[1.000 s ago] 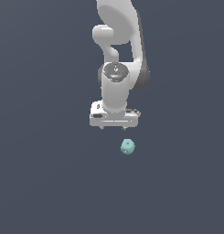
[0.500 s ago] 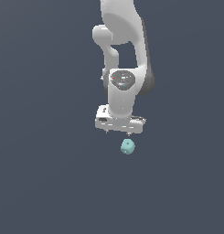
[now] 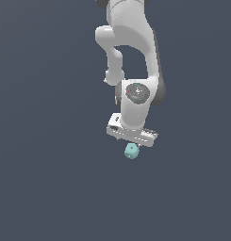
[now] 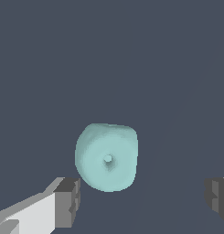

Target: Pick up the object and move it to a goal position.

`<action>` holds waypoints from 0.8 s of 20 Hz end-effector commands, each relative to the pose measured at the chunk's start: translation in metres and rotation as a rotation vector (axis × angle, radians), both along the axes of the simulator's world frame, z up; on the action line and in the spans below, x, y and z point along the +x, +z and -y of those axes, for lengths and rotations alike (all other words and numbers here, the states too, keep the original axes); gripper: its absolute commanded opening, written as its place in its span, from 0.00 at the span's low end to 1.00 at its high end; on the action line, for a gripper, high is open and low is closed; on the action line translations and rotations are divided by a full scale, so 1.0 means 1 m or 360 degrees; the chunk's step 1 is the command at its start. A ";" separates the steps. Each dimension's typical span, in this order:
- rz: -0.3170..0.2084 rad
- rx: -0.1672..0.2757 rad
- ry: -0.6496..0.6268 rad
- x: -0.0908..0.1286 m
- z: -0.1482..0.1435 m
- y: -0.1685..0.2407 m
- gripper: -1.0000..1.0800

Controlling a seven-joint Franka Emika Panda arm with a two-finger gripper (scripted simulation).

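White two-fingered claw (image 4: 143, 201): fingers spread wide apart, nothing held between them. Dark grey pads (image 4: 70, 201) visible at both sides of the wrist view, with a broad gap between. In the exterior view, claw (image 3: 131, 140) poised directly above the target, palm bar tilted, lower toward the exterior view's right.

Small pale teal rounded lumpy blob (image 4: 107, 156): resting on the dark grey worktop (image 3: 51, 188), just below the claw body in the exterior view (image 3: 131, 150). One darker dimple facing the wrist camera. In the wrist view, positioned between the two pads but off centre, close beside one pad and well apart from the other. No contact between pads and blob visible.

Step in hand, judged: approach phase of the pick. Grasp not yet made; lift and transfer to the goal position not yet begun. No goal marker visible in either view.

Next move, judged: small lateral correction to centre the blob in the gap, followed by further descent until the pads bracket the widest part of the blob. Closure only after that. Rounded, lumpy surface likely to slip or roll under an off-centre squeeze; even contact on both sides advisable. Depth of the fingertips relative to the worktop not determinable from these views.
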State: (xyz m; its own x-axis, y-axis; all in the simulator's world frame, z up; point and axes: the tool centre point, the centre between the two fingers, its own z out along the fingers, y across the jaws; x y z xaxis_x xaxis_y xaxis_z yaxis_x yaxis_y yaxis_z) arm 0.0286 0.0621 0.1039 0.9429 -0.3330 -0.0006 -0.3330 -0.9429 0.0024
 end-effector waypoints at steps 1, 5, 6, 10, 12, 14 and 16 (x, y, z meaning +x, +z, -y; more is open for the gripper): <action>0.0001 0.0001 -0.0061 0.002 -0.006 -0.005 0.96; 0.0002 0.0002 -0.0125 0.005 -0.013 -0.011 0.96; 0.0002 0.0003 -0.0136 0.005 -0.014 -0.012 0.96; 0.0002 0.0003 -0.0165 0.006 -0.017 -0.014 0.96; 0.0002 0.0003 -0.0169 0.006 -0.018 -0.014 0.96; 0.0002 0.0003 -0.0162 0.006 -0.017 -0.015 0.96; 0.0002 0.0003 -0.0162 0.006 -0.018 -0.018 0.96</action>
